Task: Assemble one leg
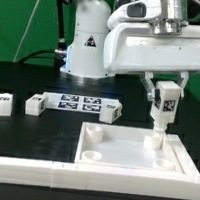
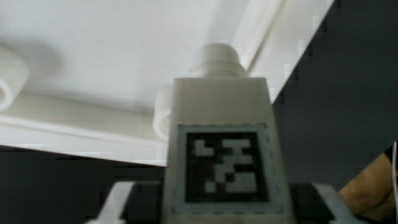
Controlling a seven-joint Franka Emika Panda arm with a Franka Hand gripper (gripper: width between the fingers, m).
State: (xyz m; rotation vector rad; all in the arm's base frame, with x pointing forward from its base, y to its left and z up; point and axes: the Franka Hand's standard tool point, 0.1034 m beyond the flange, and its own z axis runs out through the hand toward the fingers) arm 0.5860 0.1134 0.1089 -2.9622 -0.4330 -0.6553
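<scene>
My gripper is shut on a leg, a small white post with a square marker tag on its face. I hold it upright above the far right corner of the large white square panel. The leg's lower tip is in the air, off to the side of the round corner socket. In the wrist view the leg fills the middle, its peg end pointing at the panel, with my fingers on both sides of it.
Three more legs lie on the black table: one at the exterior view's left, one beside it, one at the marker board's right end. The marker board lies behind the panel. A long white rail runs along the front.
</scene>
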